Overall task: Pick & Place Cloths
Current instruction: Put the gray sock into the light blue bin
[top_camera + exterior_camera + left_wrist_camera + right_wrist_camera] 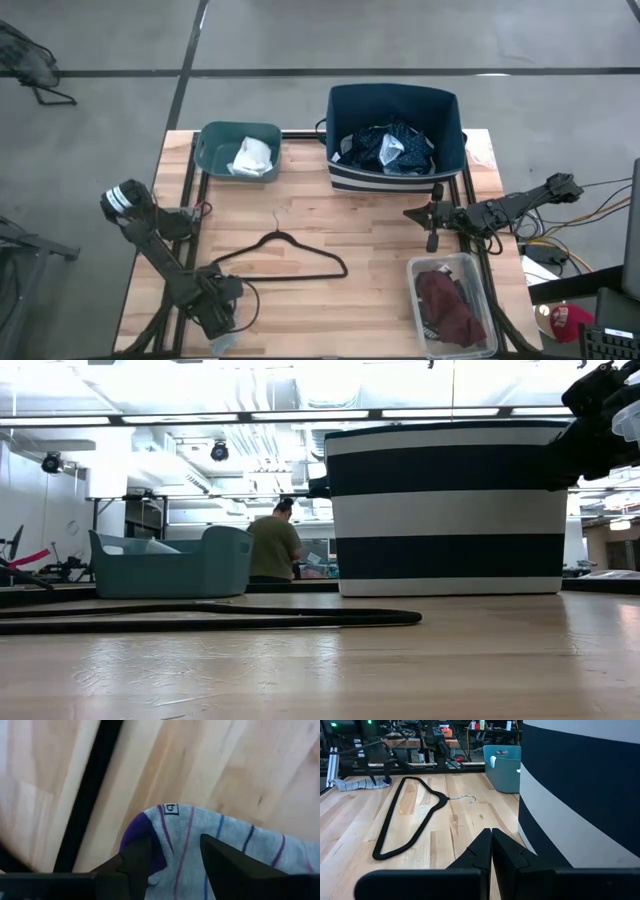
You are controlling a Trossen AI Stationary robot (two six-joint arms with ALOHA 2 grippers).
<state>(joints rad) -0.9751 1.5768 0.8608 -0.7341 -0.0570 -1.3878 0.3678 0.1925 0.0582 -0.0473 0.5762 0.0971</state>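
A grey sock (pixel 225 840) with thin purple and blue stripes and a purple tip lies flat on the wood at the table's near left corner (pixel 222 344). It also shows in the right wrist view (pixel 360 783). My left gripper (pixel 175 842) points down over it (pixel 218 322), open, one finger on each side of the sock's purple end. My right gripper (pixel 491 845) waits shut at the right side (pixel 410 213), level, beside the striped basket. More cloths lie in three containers. My left gripper's open fingers (pixel 142 855) stand over the sock's purple-tipped end (pixel 137 827), coming from above. The sock lies flat on the table. I cannot tell whether the fingertips touch it.
A black hanger (pixel 285 255) lies mid-table. At the far edge stand a teal bin (pixel 215 140) with a white cloth and a navy-and-white striped basket (pixel 345 175) with navy patterned cloth. A clear tub (pixel 420 270) at the near right holds a maroon piece. A person shows far behind (pixel 272 545).
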